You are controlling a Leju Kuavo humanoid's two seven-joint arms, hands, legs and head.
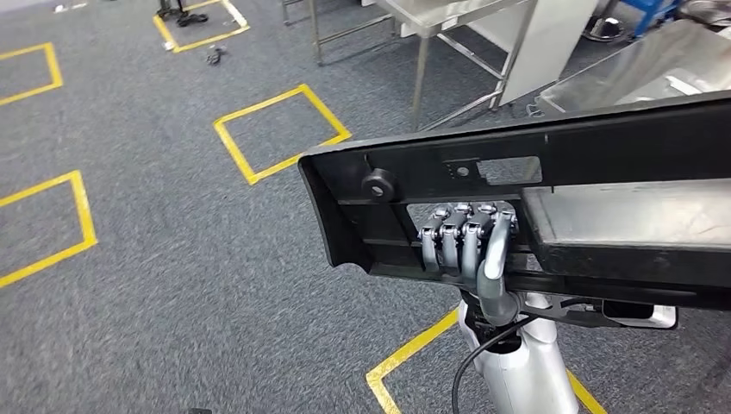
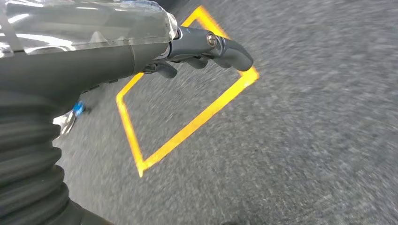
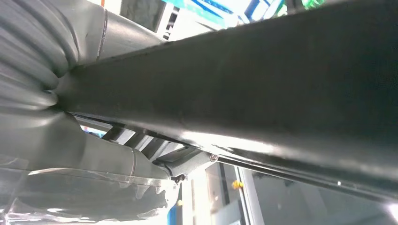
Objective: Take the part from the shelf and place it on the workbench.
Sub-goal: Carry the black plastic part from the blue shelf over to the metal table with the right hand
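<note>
Gripping the long black part (image 1: 552, 164) at centre frame, the right hand (image 1: 470, 246) wraps it from beneath; its length runs toward the right edge. Left hand (image 2: 202, 49) hangs curled, holding nothing.

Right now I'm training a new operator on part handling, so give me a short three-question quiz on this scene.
1. True or false: the long black plastic part lies on the grey carpet floor.
2. Which hand grips the part? A) right B) left C) both
3. Fill in: the taped square outlines on the floor are ___ in colour.
Key: 1 false, it is held up above the floor. 2 A: the right hand grips it; the left hand holds nothing. 3 yellow.
</note>
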